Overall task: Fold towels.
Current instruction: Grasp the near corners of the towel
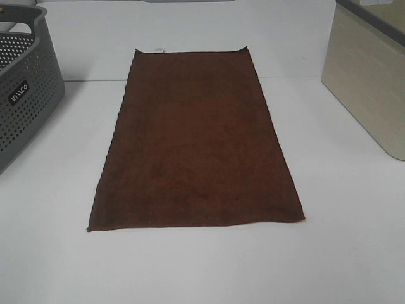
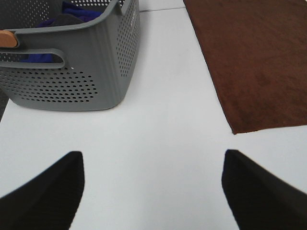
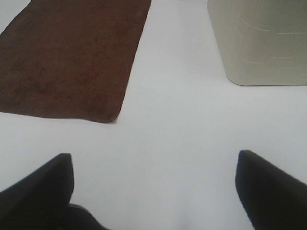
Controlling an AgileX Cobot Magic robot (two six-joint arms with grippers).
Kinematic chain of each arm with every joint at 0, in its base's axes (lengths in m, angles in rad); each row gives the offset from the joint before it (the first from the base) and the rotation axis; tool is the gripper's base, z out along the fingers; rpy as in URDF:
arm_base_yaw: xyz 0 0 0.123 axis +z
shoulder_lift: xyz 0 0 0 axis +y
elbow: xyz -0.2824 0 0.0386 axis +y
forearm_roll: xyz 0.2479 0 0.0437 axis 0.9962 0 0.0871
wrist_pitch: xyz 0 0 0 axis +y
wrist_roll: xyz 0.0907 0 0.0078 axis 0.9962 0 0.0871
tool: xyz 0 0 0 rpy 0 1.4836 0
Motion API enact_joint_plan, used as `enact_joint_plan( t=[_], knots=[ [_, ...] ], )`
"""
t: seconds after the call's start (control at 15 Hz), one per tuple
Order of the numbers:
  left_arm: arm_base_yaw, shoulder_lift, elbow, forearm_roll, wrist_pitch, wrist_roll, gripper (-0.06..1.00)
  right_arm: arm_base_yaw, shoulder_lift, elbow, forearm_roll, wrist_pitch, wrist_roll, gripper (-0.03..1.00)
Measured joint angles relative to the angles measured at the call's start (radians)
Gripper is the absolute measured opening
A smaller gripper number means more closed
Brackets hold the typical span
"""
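Observation:
The dark reddish-brown towel (image 1: 196,142) lies flat and unfolded in the middle of the white table, long side running away from me, with a small white tag (image 1: 159,49) on its far short edge. Neither arm shows in the high view. In the left wrist view my left gripper (image 2: 152,184) is open over bare table, short of the towel's near left corner (image 2: 233,130). In the right wrist view my right gripper (image 3: 154,184) is open over bare table, short of the towel's near right corner (image 3: 113,119). Both grippers are empty.
A grey perforated basket (image 1: 22,88) stands at the left edge; in the left wrist view it (image 2: 72,72) holds blue cloth (image 2: 76,12). A beige bin (image 1: 370,76) stands at the right, also in the right wrist view (image 3: 259,40).

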Motion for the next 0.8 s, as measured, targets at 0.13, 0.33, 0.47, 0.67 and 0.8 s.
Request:
enact_joint_plan(
  t=[0.13,0.33,0.47,0.67,0.8],
  knots=[
    [0.000,0.000,0.000,0.000,0.000,0.000,0.75,0.000,0.000,0.000,0.000,0.000,0.000,0.86],
    [0.000,0.000,0.000,0.000,0.000,0.000,0.75,0.000,0.000,0.000,0.000,0.000,0.000,0.86],
    [0.000,0.000,0.000,0.000,0.000,0.000,0.75,0.000,0.000,0.000,0.000,0.000,0.000,0.86],
    [0.000,0.000,0.000,0.000,0.000,0.000,0.75,0.000,0.000,0.000,0.000,0.000,0.000,0.86],
    [0.000,0.000,0.000,0.000,0.000,0.000,0.75,0.000,0.000,0.000,0.000,0.000,0.000,0.86]
  ],
)
